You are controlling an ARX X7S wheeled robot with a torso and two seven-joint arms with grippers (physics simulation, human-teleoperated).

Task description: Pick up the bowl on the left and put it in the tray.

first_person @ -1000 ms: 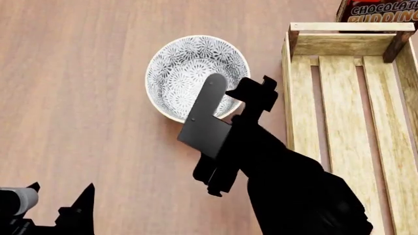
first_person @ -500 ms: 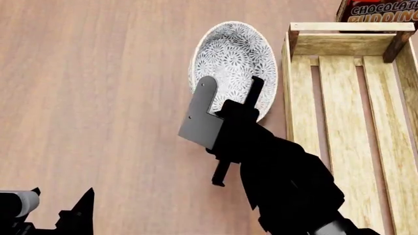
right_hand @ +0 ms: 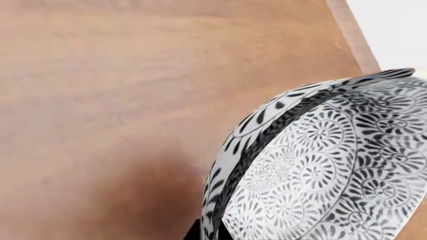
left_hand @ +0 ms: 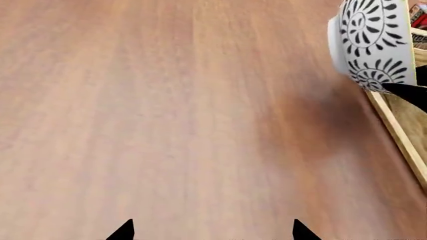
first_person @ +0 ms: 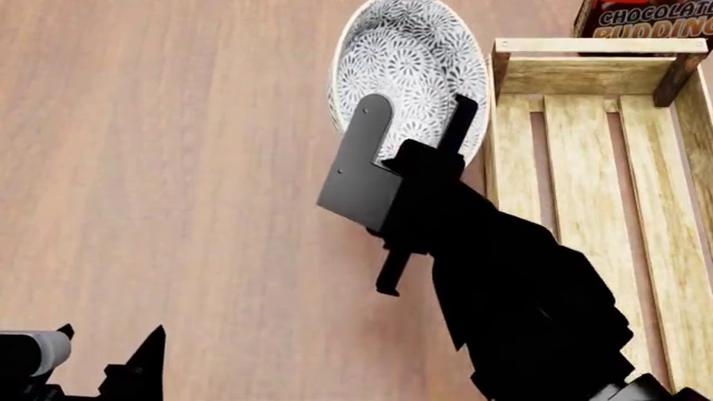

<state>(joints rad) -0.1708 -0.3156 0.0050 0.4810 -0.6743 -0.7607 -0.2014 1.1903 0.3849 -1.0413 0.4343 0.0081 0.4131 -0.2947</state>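
Note:
The bowl, white with a dense grey-blue floral pattern, hangs tilted on its side above the table, just left of the tray's near-left wall. My right gripper is shut on the bowl's rim, one finger inside and one outside. In the right wrist view the bowl fills the lower right of the frame and my right gripper pinches its wall. The left wrist view shows the bowl off the table beside the tray. My left gripper stands open and empty near the front edge; its fingertips are over bare wood.
A chocolate pudding box stands behind the tray's far end. The tray's slatted floor holds nothing. The wooden table stretches to the left of the bowl.
The bowl has left the table in my right gripper, tipped from upright onto its side, and moved up and right toward the tray. The left arm has stayed put.

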